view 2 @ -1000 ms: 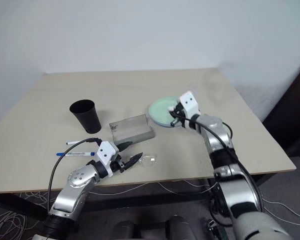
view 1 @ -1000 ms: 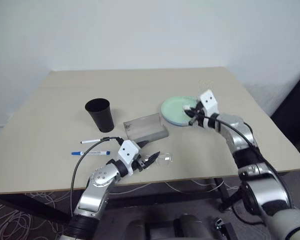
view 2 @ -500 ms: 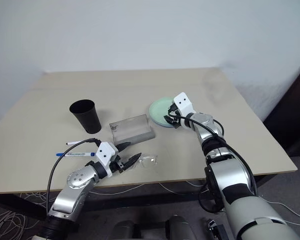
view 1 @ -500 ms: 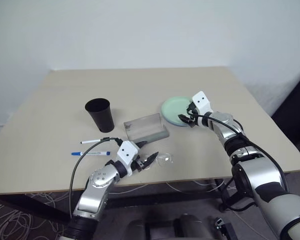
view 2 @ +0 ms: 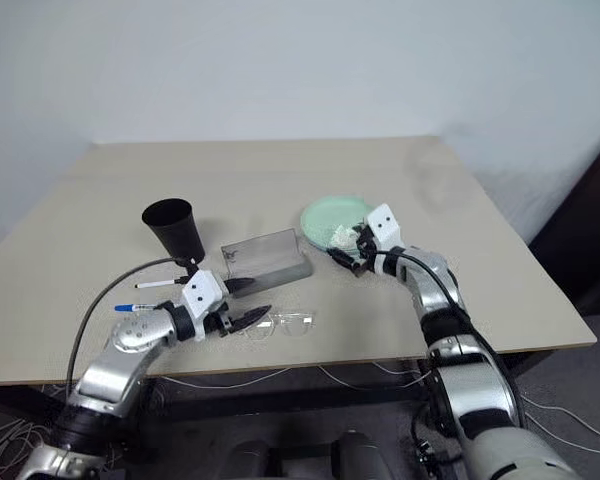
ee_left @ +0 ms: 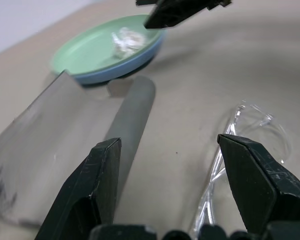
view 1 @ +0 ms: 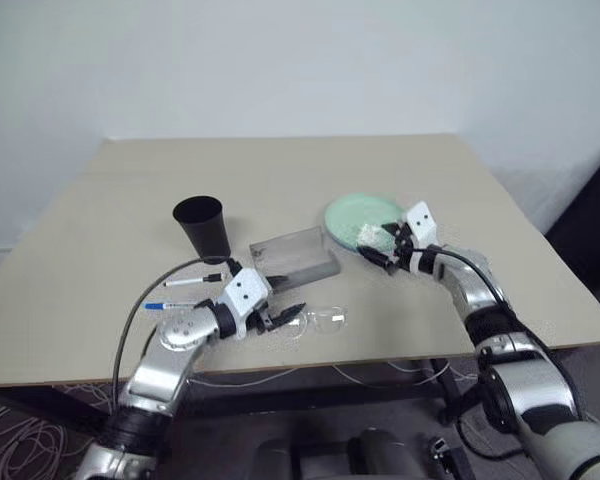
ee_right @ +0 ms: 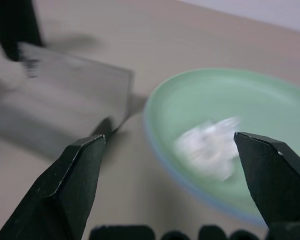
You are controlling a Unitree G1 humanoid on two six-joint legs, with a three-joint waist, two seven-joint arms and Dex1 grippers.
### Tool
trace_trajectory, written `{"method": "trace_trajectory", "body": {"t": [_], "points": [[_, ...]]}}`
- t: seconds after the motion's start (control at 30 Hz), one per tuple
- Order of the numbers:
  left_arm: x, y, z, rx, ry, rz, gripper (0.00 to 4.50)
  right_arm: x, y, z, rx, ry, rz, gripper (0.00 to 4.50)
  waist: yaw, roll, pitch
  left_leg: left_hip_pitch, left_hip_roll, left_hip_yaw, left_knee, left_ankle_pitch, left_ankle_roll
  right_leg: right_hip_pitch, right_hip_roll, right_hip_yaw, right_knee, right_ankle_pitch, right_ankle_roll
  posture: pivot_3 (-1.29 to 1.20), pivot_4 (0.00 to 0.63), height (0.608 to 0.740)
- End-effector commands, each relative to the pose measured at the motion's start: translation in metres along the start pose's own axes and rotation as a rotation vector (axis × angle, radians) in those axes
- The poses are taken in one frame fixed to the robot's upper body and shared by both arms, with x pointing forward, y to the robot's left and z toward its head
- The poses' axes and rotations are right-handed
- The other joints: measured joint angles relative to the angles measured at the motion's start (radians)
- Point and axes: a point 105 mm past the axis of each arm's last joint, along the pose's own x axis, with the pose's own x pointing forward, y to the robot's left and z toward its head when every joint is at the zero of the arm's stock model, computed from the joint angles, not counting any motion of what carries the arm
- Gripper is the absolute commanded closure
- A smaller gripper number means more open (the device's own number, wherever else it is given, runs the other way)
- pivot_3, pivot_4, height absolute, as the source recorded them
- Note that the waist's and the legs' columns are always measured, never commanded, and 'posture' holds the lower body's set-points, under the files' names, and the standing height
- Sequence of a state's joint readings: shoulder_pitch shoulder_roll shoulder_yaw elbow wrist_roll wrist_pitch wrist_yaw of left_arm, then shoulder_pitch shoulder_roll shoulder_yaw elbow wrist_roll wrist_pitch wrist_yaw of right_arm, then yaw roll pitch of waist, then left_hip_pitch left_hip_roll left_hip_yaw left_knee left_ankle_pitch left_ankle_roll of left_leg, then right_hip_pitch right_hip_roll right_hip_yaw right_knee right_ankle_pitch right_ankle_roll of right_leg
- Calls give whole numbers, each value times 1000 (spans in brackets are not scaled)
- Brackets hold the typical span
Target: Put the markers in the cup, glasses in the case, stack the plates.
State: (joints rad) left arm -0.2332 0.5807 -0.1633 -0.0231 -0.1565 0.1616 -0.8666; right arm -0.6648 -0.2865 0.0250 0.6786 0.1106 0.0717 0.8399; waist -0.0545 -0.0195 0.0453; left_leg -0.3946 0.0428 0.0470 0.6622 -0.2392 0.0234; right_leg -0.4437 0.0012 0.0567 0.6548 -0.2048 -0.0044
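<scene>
Bare tabletop (view 1: pixel 280 180) beyond cup (view 1: pixel 203 226)

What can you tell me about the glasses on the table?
The glasses have a thin clear frame and transparent lenses that look like plastic. They lie flat on the tan table near its front edge, in front of the grey case. The left gripper hovers open right beside them; nothing grips them.

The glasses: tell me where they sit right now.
In the left eye view, the glasses lie on the table near its front edge, just ahead of the left tool, with the case behind them.
</scene>
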Motion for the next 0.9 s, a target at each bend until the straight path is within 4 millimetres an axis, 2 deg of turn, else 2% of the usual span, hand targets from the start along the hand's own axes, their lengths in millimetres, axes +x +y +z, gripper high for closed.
{"method": "trace_trajectory", "body": {"t": [0.03,0.17,0.27,0.43,0.6,0.9], "points": [[0,-2,9,63,41,-168,1243,-11,6,16,-11,-67,39,28,-1,0,0,0,0,0,0,0,0,0,0,0,0,0,0,0,0,740],[1,-2,15,103,92,-336,1243,-18,21,7,28,-69,75,28,0,1,0,1,0,0,0,0,0,0,1,0,1,0,0,0,0,740],[3,-3,18,89,118,-429,1243,-19,25,3,44,-70,63,28,0,1,0,0,0,0,1,0,0,0,1,0,1,0,0,0,0,740],[13,1,12,121,230,-574,1243,-25,40,-2,92,-97,83,28,1,0,0,0,0,-1,1,0,0,0,1,-1,0,-1,0,0,0,740],[20,0,9,148,260,-644,1243,-30,46,-5,106,-97,87,28,0,0,0,0,-1,0,1,0,0,0,1,1,0,-1,1,0,0,740],[46,0,7,161,278,-679,1243,-49,59,-1,151,-138,153,28,2,0,0,-1,-2,-1,3,0,1,0,1,0,0,-1,1,0,0,740]]}}
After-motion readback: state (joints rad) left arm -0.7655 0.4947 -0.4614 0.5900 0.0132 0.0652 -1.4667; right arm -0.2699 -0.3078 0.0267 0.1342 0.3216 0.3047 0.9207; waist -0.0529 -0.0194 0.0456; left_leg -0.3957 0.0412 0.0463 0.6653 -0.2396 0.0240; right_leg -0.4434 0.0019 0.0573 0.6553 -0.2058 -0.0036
